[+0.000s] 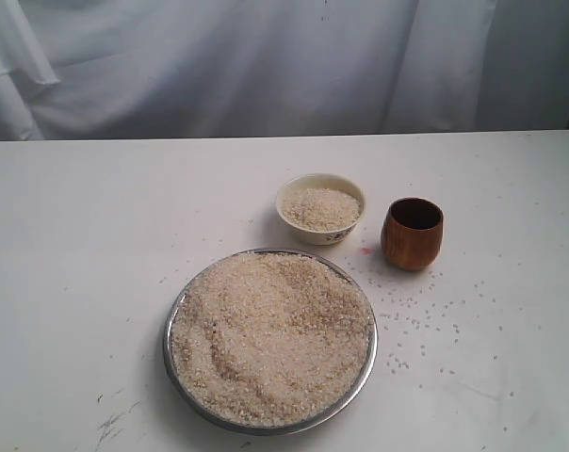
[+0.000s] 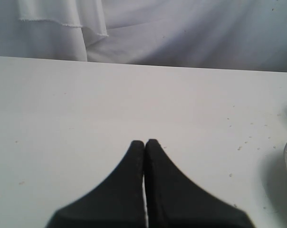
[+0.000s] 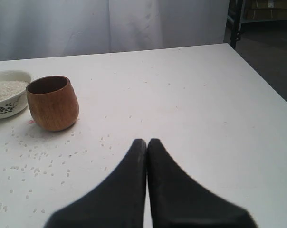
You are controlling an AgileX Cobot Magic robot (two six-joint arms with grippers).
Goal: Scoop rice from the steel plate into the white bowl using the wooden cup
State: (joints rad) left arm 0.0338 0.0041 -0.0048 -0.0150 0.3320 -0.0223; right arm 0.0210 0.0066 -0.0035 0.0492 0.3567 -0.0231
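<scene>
**Both grippers pressed together and empty; cup stands untouched**

The right gripper (image 3: 147, 140) has its black fingers (image 3: 172, 190) pressed together on nothing, above the bare table (image 3: 205, 109). Ahead of it the wooden cup (image 3: 52, 103) stands upright. The white bowl (image 3: 8, 92), part-filled with rice, sits just to the left of the cup. Loose grains (image 3: 34, 161) lie between gripper and cup. The left gripper (image 2: 144, 141) is likewise closed and empty. Only the exterior view shows the whole steel plate (image 1: 168, 350), heaped with rice (image 1: 270, 337); the left wrist view catches just its rim.
</scene>
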